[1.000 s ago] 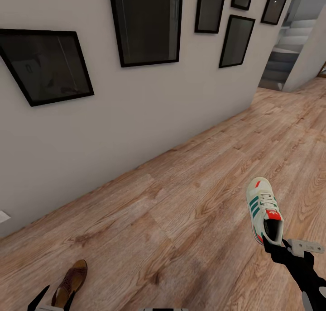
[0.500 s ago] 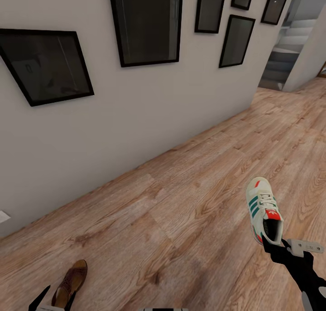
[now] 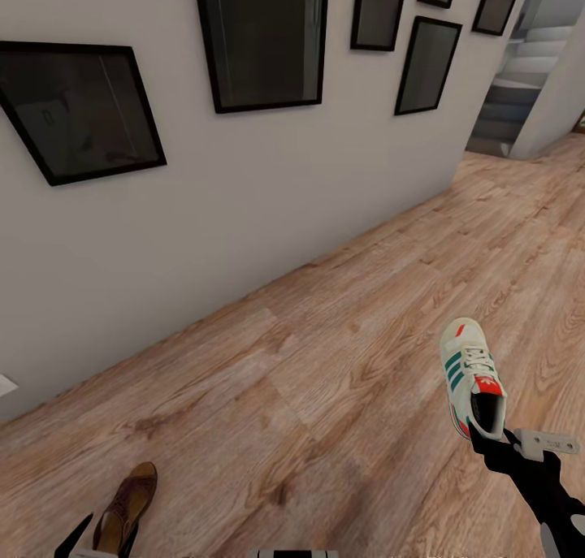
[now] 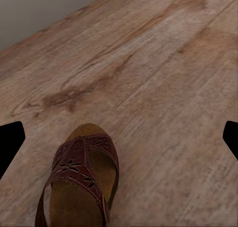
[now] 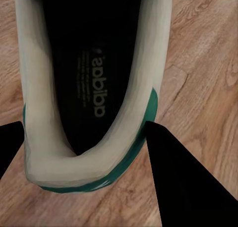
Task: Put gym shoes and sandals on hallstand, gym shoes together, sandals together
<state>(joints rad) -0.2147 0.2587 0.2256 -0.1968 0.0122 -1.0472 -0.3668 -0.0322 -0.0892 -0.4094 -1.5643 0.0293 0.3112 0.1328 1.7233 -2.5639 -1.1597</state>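
Note:
A cream-white gym shoe (image 3: 470,373) with green stripes hangs toe-away over the corridor floor (image 3: 325,363), held by its heel. My right gripper (image 3: 491,436) is shut on that heel; in the right wrist view its fingers (image 5: 173,182) flank the heel rim of the gym shoe (image 5: 84,88). A maroon-brown sandal (image 3: 126,505) with a tan footbed lies on the planks at the lower left. My left gripper (image 3: 104,535) sits just over its heel end, open. In the left wrist view the sandal (image 4: 82,187) lies well inside the wide-spread fingertips (image 4: 10,142). The hallstand is out of view.
A pale wall (image 3: 203,217) with several black picture frames (image 3: 260,38) runs diagonally along the left of the corridor. Plank flooring stretches away to the upper right, toward a staircase (image 3: 520,79) past the wall's corner.
The whole head view has shifted slightly, so the camera moved. The gym shoe stays in my right gripper and the sandal stays between the left fingers.

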